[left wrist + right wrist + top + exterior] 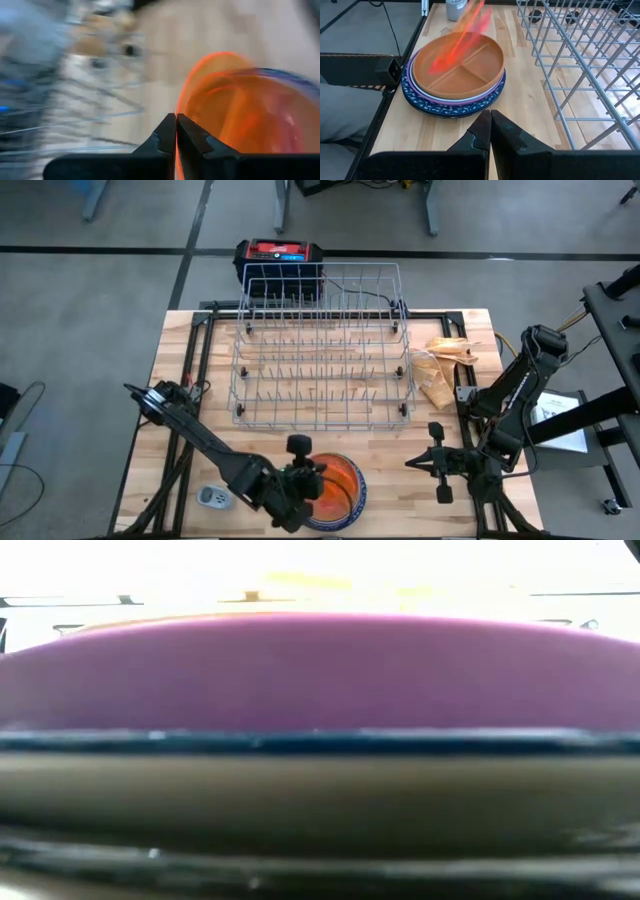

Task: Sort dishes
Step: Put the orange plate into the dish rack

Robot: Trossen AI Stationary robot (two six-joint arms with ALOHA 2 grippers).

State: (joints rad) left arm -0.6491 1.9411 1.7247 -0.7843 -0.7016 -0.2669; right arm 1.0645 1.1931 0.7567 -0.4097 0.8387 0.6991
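Note:
A stack of plates lies at the table's near middle, with a brown divided plate on top and purple and blue speckled rims below it. My left gripper is over the stack, shut on a translucent orange dish. The right wrist view shows that dish as a slanted orange streak. To the stack's right, my right gripper is shut on nothing. My left gripper pinches the orange dish's thin rim between its two fingers. It comes from the table's left, slanting down. The dish stands steeply tilted over the brown plate. Whether its lower edge touches the plate, I cannot tell.
A wire rack fills the table's far middle, with a red and black box behind it. A small grey-white device lies near the front edge, left of the stack. Crumpled brown paper lies right of the rack.

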